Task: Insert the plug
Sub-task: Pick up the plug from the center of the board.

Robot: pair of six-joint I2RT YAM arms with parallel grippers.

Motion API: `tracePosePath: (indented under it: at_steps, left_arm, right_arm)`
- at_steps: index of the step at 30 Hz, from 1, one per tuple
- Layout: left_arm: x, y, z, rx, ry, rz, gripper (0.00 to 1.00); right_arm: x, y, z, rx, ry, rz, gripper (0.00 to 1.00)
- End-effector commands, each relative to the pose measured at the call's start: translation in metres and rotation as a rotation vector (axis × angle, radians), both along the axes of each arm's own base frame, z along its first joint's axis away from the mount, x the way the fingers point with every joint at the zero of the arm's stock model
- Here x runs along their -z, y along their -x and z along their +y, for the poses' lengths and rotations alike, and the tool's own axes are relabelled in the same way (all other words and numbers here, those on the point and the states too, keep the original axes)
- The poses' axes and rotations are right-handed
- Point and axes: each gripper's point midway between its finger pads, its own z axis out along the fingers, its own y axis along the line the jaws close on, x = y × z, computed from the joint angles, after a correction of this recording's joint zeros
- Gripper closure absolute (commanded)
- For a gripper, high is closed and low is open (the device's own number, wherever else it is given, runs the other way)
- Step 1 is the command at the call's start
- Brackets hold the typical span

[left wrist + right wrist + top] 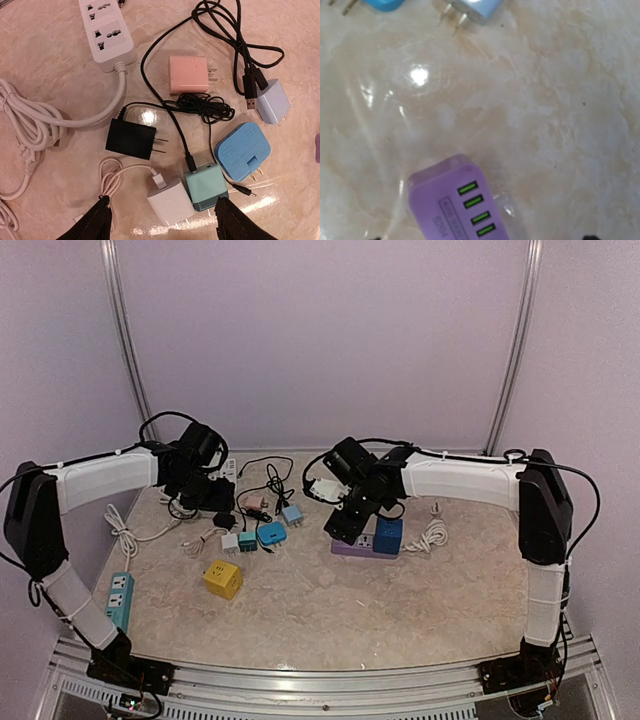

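The left end effector [162, 210] is released. Its two dark fingers [97, 222] are spread wide on either side of a white cube-shaped plastic charger [170, 202] and a teal square plastic charger [206, 189], which lie touching each other on the marbled bench [400, 610], left of centre. Neither finger touches them. Straddling from above like this looks like lining up a pick. The plug to insert is probably one of these two, though I cannot tell which.

The left arm rises from its near-left base, folds at the elbow and runs its forearm rightward, with the wrist tipped down over the clutter.

The right end effector [345, 523] is likewise released and grasps nothing. It hangs just above a purple plastic power strip [452, 200], which lies right of centre with a blue cube-shaped adapter [388, 535] already seated on it. It is likely there to steady the strip. The right arm mirrors the left, with its forearm reaching leftward and its wrist pitched down.
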Motion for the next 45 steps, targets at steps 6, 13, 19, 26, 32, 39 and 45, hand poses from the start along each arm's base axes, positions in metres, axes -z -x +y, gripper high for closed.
tracePosePath:
  at_steps: [6,13,19,26,32,39,45]
  left_arm:
    - [0.069,-0.008,0.002,-0.139,0.040,0.162,0.38]
    - [0.088,-0.005,-0.015,-0.170,0.007,0.155,0.46]
    - [0.103,-0.003,-0.003,-0.217,-0.024,0.170,0.47]
    - [0.109,0.016,0.008,-0.216,-0.127,0.177,0.47]
    - [0.107,0.037,0.012,-0.209,-0.086,0.185,0.38]
    - [0.114,0.041,0.016,-0.205,-0.094,0.194,0.39]
    - [0.118,0.035,0.017,-0.194,-0.103,0.189,0.53]
  right_arm:
    - [0.008,0.007,-0.007,0.036,0.004,0.015,0.14]
    - [0.017,0.008,-0.014,0.040,0.045,0.018,0.14]
    - [0.019,0.012,-0.016,0.033,0.044,0.023,0.14]
    - [0.019,0.013,-0.015,0.020,0.041,0.027,0.14]
    - [0.021,0.014,-0.018,0.014,0.061,0.024,0.14]
    - [0.020,0.012,-0.022,0.041,0.070,0.019,0.14]
    - [0.018,0.012,-0.022,0.047,0.065,0.020,0.14]
